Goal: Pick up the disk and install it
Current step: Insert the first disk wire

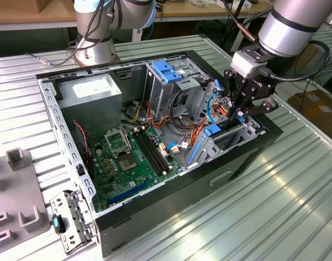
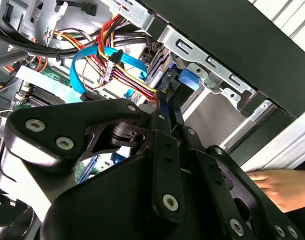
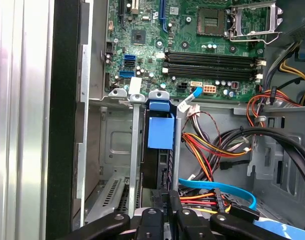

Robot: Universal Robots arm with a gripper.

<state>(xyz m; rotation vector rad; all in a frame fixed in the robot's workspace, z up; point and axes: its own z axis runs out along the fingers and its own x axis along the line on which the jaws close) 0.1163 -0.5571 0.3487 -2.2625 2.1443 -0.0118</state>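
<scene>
- The one tool (image 1: pixel 238 112) hangs over the drive bay (image 1: pixel 231 136) at the front corner of the open case (image 1: pixel 171 179); its two dark fingers (image 3: pixel 168 210) are pressed close together on the upper edge of the disk (image 3: pixel 159 150).
- The single disk stands on edge in the bay's slot between two grey metal rails (image 3: pixel 134 150), its blue carrier tab (image 3: pixel 159 131) on the end far from the tool.
- Just beside the bay run one flat blue cable (image 3: pixel 217 187) and a bundle of red, yellow and black wires (image 3: pixel 202 150).
- Further into the case lies one green motherboard (image 1: pixel 128 157), with one grey cage (image 1: pixel 171 81) bearing a light-blue plate.
- One person's hand (image 2: pixel 282 185) rests outside the case wall.
- The case sits on a ribbed metal table (image 1: pixel 275 206).
</scene>
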